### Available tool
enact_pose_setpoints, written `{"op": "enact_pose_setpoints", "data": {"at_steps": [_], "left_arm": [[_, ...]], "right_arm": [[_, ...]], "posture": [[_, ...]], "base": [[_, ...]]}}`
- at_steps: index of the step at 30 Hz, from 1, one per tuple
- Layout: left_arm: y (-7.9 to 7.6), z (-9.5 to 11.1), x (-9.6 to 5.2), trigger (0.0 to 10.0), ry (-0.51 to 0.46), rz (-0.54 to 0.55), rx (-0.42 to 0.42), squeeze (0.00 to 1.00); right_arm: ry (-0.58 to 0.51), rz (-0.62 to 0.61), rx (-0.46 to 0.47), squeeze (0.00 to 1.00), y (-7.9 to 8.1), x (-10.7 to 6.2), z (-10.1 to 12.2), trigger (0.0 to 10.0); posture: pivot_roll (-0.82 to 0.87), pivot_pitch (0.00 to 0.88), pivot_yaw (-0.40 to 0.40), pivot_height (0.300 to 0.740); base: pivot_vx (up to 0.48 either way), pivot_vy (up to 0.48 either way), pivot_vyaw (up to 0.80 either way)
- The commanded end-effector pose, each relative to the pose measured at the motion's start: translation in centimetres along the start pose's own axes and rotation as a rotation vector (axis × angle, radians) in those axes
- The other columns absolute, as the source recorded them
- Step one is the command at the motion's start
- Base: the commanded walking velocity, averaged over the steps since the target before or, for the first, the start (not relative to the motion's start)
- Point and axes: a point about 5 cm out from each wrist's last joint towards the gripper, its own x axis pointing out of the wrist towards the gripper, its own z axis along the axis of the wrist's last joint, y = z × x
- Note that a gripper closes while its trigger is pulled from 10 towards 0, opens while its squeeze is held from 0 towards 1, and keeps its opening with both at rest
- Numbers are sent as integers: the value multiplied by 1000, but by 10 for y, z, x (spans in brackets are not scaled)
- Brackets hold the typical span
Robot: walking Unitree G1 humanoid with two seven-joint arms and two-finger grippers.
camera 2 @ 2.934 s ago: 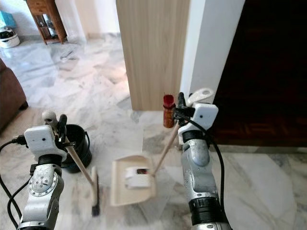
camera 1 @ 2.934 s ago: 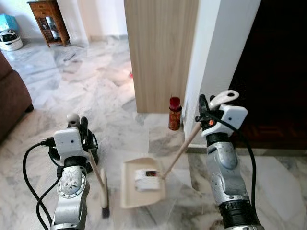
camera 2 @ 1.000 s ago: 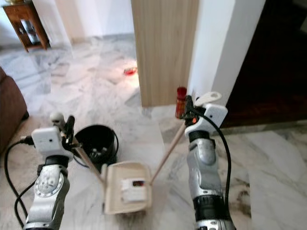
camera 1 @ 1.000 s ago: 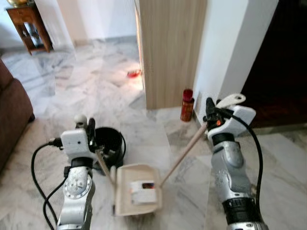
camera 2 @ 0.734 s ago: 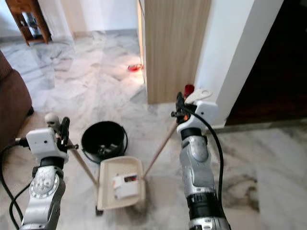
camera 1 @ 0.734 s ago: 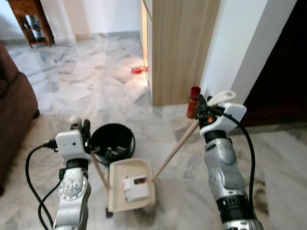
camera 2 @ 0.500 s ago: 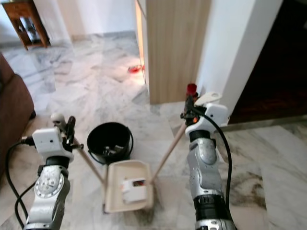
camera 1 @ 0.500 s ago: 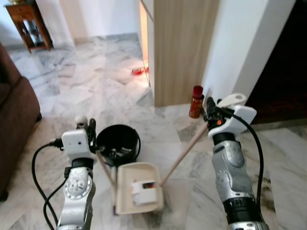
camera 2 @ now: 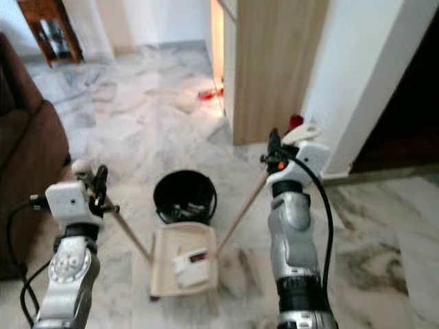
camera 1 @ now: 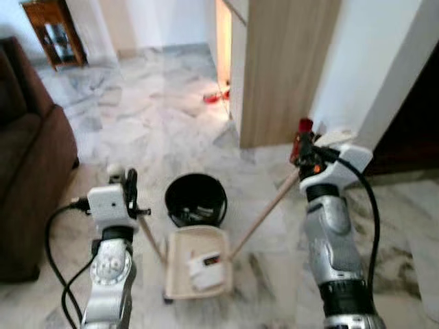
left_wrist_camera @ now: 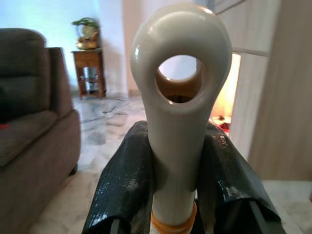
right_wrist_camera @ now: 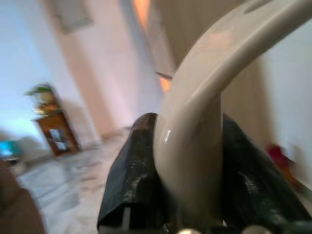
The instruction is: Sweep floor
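Note:
A cream dustpan is held above the marble floor with a white scrap of litter in it. Its long wooden handle slants up to my right gripper, which is shut on the cream handle end. My left gripper is shut on the brush's cream looped handle end. The brush stick runs down beside the dustpan's left side, and its head is mostly hidden behind the pan. A black bucket stands just beyond the dustpan.
A brown sofa fills the left side. A wooden panel and a white wall stand ahead on the right, with a red bottle at their foot. A small red item lies on the floor farther off.
The camera has moved and turned, bringing more of the sofa into view. The bucket now sits directly beyond the dustpan, and the brush is close against the pan. Both grips are unchanged.

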Motion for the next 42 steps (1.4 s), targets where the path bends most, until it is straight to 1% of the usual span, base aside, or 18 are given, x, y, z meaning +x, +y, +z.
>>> {"op": "enact_pose_setpoints", "data": {"at_steps": [1,5,6,8,15,23,33,40,42], "left_arm": [[-2,9,3,10000,-50,-9,16,0],[-3,9,2,10000,-53,-12,21,0],[-4,9,2,10000,-54,-17,30,0],[-5,9,0,10000,-58,-32,45,0],[-3,7,-3,10000,-48,-30,53,0],[-2,7,-2,10000,-41,-31,58,0],[-3,7,-2,10000,-40,-38,54,0],[-2,7,-2,10000,-38,-35,60,0],[-2,7,-2,10000,-47,-41,70,0]], "right_arm": [[-134,-1,62,0,5,9,31,10000],[-168,-11,50,0,4,11,37,10000],[-178,-18,36,0,4,11,39,10000],[-202,-42,40,0,3,11,42,10000],[-195,-20,41,0,7,13,42,10000],[-251,-9,44,0,12,17,52,10000],[-250,-6,41,0,11,18,52,10000],[-236,-10,43,0,9,17,49,10000],[-231,-8,44,0,10,17,48,10000]], "posture": [[112,0,48,740],[112,0,46,740],[112,0,46,740],[112,0,46,740],[120,0,42,740],[117,0,46,740],[120,0,49,740],[121,0,50,740],[121,0,49,740]], "base": [[0,0,0],[0,0,0],[0,0,0],[0,0,0],[0,0,0],[0,0,0],[0,0,0],[0,449,0],[0,0,0]]}}
